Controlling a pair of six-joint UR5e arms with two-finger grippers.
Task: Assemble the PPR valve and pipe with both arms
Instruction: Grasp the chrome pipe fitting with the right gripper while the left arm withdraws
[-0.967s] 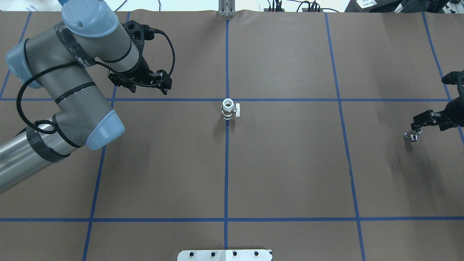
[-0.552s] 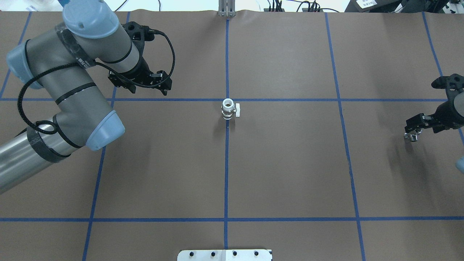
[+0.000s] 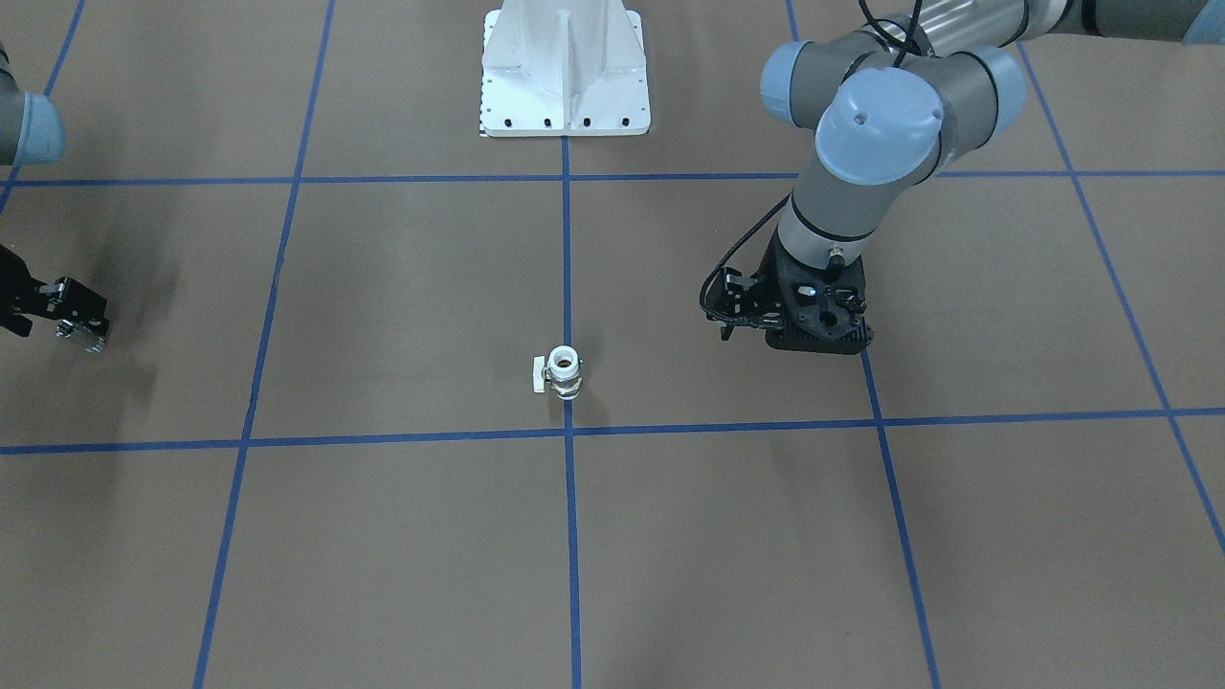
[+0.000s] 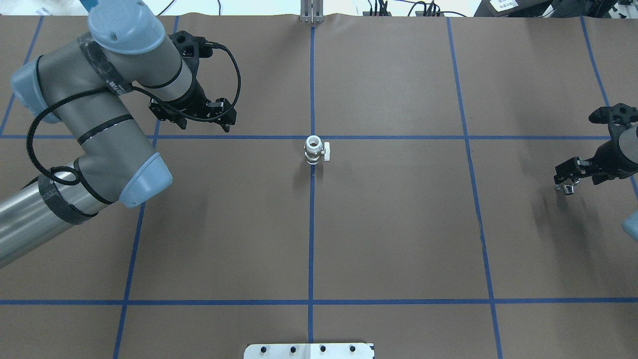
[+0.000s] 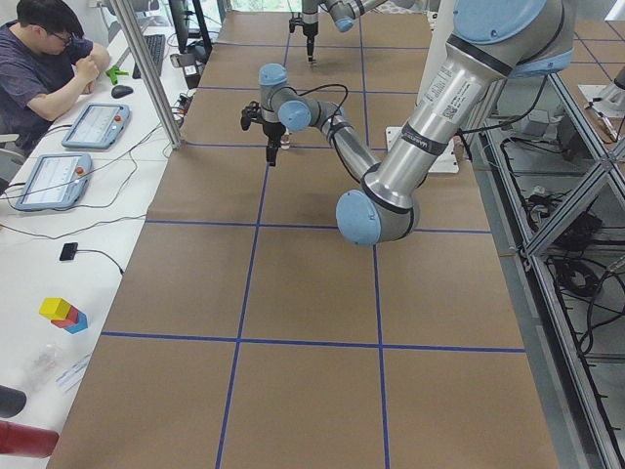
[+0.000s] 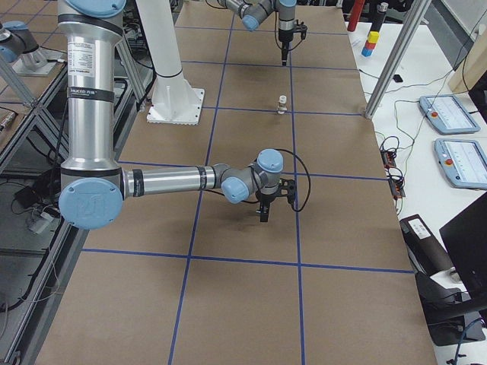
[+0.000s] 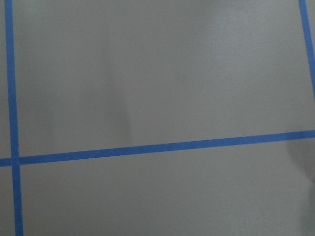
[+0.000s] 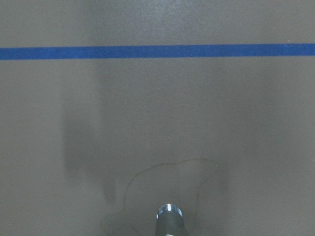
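The PPR valve (image 4: 314,150) stands upright at the table's middle, white ring end up and its small white handle to the side; the front view shows the valve (image 3: 563,371) on the centre tape line. Near the table's right end my right gripper (image 4: 567,185) is open above the pipe (image 4: 567,188), a tiny silver fitting standing on the mat. That pipe (image 8: 169,216) shows as a shiny tip at the bottom of the right wrist view. My left gripper (image 4: 193,113) hangs left of and beyond the valve, well apart from it. Its fingers are spread wide open.
The white bolted pedestal (image 3: 565,77) stands at the robot's side of the table. Blue tape lines grid the brown mat. A person (image 5: 39,59) sits at a side desk with tablets (image 5: 54,181) in the exterior left view.
My right gripper has come down a little toward the pipe. The left arm has barely moved and the valve has stayed put.
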